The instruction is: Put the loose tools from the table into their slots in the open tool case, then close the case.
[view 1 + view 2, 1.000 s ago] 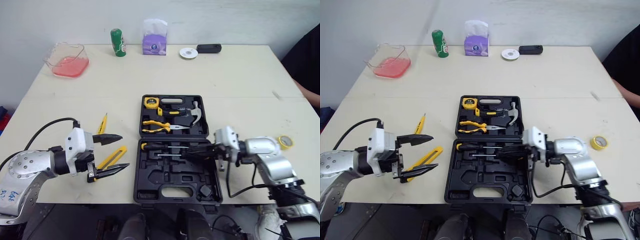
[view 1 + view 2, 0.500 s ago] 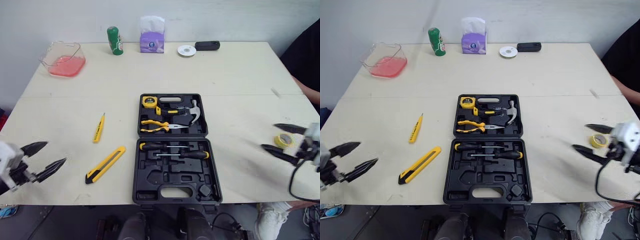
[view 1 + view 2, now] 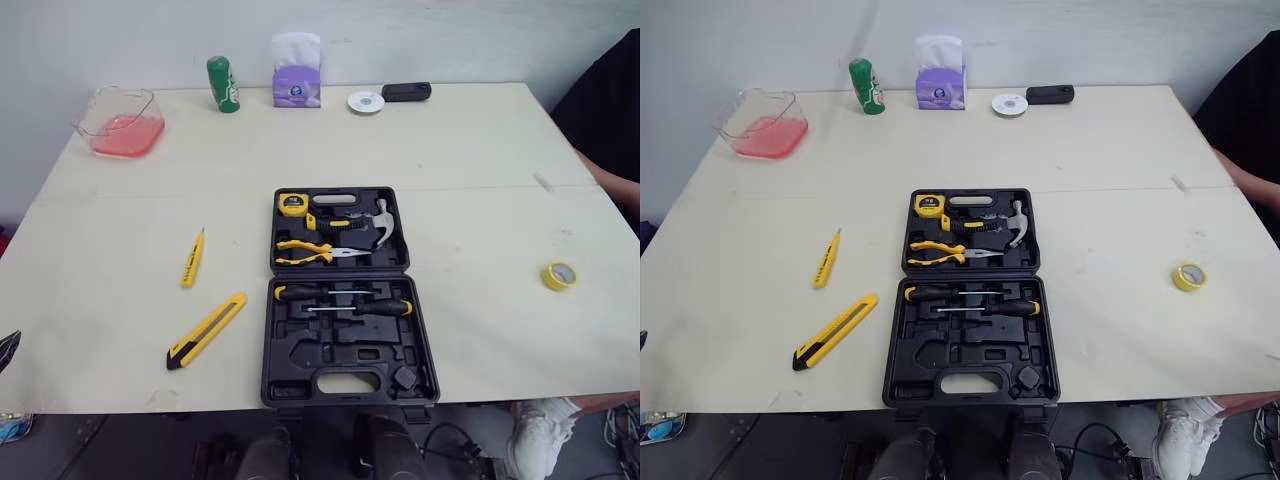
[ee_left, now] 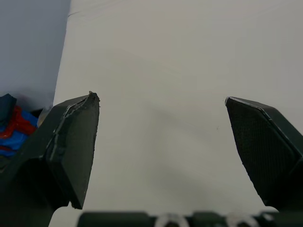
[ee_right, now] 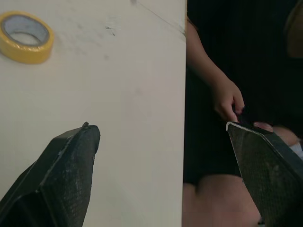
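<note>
My left gripper [image 4: 161, 101] and right gripper [image 5: 161, 125] have drawn back from the case [image 3: 300, 350], both wide open, empty. The knife [image 3: 207, 330] lies well apart from the left one, where a long reach may skew it.

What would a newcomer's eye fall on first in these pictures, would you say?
The open black tool case sits at the table's near middle, hammer, pliers and screwdrivers already seated. To its left lie a yellow utility knife and a slim yellow tool; a yellow tape roll lies to its right.

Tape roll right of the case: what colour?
Yellow tape roll, clearest in the right wrist view.
</note>
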You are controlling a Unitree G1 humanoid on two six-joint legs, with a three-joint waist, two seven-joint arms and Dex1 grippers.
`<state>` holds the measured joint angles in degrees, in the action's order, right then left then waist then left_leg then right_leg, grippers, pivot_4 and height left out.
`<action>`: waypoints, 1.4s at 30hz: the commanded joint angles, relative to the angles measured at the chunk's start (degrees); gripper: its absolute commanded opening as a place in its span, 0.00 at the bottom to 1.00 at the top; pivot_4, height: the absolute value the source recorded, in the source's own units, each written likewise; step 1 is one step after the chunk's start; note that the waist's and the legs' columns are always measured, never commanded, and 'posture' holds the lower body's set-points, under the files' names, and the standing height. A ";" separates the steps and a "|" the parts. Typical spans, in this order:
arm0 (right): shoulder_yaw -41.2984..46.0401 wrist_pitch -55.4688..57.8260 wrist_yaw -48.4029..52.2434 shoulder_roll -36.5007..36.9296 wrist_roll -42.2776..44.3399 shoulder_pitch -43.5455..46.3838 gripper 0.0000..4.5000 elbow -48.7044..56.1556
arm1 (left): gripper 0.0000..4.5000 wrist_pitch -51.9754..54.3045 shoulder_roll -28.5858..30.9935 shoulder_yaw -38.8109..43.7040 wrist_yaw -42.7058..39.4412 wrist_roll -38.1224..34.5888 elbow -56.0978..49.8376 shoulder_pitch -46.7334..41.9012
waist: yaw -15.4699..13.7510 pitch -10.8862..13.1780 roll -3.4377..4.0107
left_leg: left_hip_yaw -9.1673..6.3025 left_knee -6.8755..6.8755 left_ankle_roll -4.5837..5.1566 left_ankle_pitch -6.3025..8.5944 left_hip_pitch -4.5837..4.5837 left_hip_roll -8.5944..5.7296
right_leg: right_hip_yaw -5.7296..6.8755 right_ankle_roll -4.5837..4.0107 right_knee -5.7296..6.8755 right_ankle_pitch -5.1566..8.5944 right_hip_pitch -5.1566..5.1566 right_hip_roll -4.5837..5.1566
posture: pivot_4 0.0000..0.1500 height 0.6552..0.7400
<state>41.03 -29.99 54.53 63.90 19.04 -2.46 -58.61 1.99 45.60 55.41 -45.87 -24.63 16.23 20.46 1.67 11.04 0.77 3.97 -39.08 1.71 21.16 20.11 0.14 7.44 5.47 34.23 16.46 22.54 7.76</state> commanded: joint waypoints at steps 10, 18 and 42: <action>-5.49 4.57 0.16 -2.28 1.66 7.26 0.99 9.60 | 1.00 5.75 -1.56 1.09 7.37 -2.52 -6.28 0.20 | -0.04 -0.03 0.05 | 0.04 0.01 -0.17 0.09 -0.02 0.00 | -0.06 -0.01 0.07 0.00 0.03 0.01 | 1.00 1.00; -9.79 13.69 5.80 -10.17 8.15 9.10 0.99 27.42 | 1.00 14.93 -3.57 -3.02 10.34 -6.78 -20.95 -2.72 | -0.76 -0.04 -0.02 | 0.00 0.00 0.10 -0.06 0.04 -0.01 | 0.00 0.00 0.08 -0.01 0.02 0.00 | 1.00 1.00; -24.75 29.57 18.43 -22.26 19.57 15.83 0.99 62.66 | 1.00 66.90 4.82 -33.00 26.55 -13.44 -31.10 -36.81 | -1.70 -0.02 -0.13 | -0.03 -0.11 0.14 -0.28 0.07 -0.14 | -0.03 0.03 0.47 -0.02 0.02 -0.22 | 1.00 1.00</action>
<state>16.44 0.03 71.62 42.08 37.74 12.84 2.73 67.68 50.29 24.20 -20.86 -39.67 -14.82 -14.55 -0.03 11.02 0.64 3.94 -39.19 1.86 20.88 20.17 -0.01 7.41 5.51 34.71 16.44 22.55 7.53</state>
